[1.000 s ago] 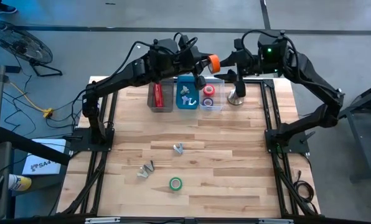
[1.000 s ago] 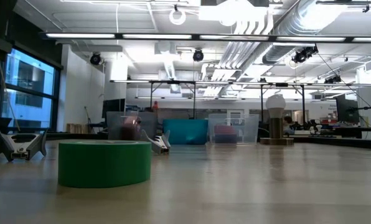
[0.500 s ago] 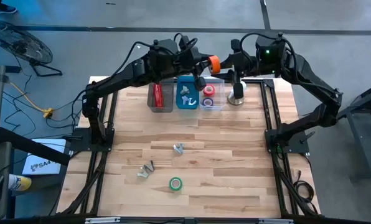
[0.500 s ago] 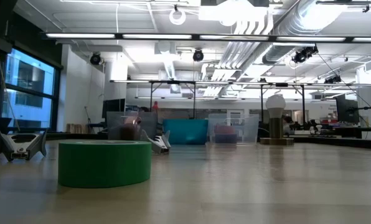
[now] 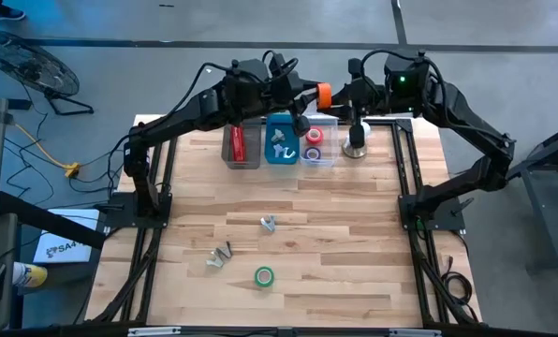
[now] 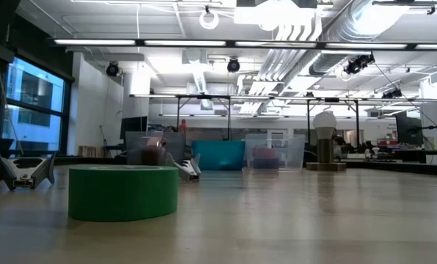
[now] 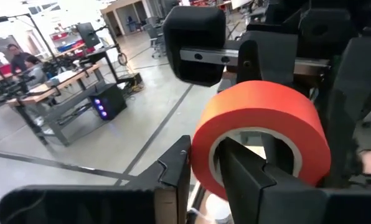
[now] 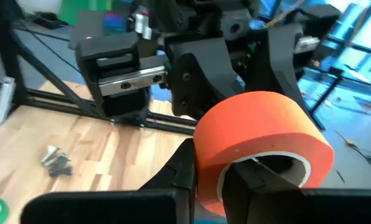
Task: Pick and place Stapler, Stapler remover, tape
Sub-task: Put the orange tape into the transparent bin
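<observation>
Above the clear bin (image 5: 318, 150) at the table's (image 5: 354, 243) far edge, both my left gripper (image 7: 204, 171) and my right gripper (image 8: 209, 169) pinch the wall of one orange tape roll (image 5: 323, 94). My red stapler (image 5: 237, 142) lies in its bin; a green tape roll (image 5: 264, 276) sits near the front.

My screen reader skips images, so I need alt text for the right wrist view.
An orange tape roll fills the centre, with the right end effector pinching the roll's wall, one finger outside and one inside its core. The left end effector's dark body faces it from behind, above a wooden table with a small metal staple remover.
</observation>
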